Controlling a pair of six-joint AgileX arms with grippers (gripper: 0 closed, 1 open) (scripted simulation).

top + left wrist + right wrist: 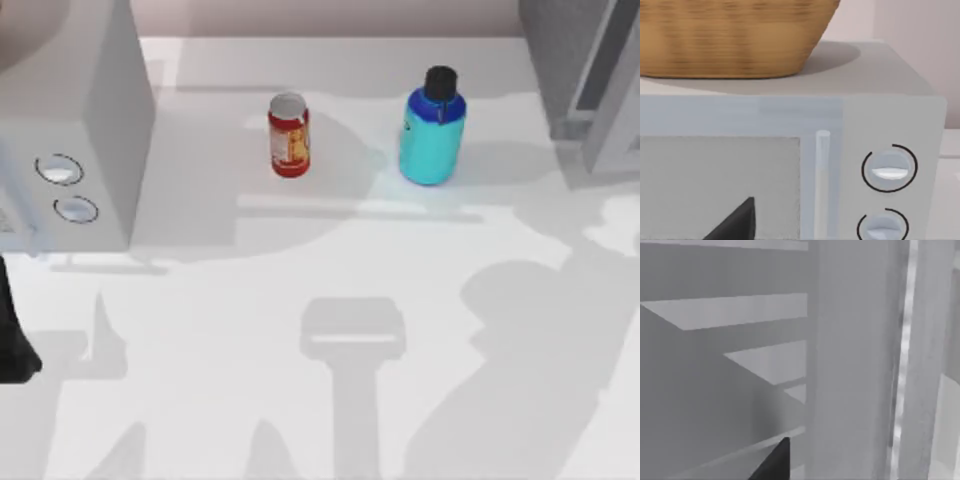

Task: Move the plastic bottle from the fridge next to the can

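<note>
White table [300, 420], plastic bottle [432, 140] near can [289, 136]

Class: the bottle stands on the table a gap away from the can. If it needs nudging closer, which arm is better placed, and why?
Probably the right. The plastic bottle stands right of the can, nearer the fridge, which the right wrist camera faces. The left wrist camera faces the white dial box.

**Bottle and can upright on the table, fridge at the far right**

The squat cyan plastic bottle with blue shoulder and black screw cap [432, 128] stood upright on the table, near but apart from the small red cylindrical can with yellow-orange label and silver top [289, 136], also upright, to its left. The large grey box-shaped fridge [585, 75] stood at the far right corner.
</note>
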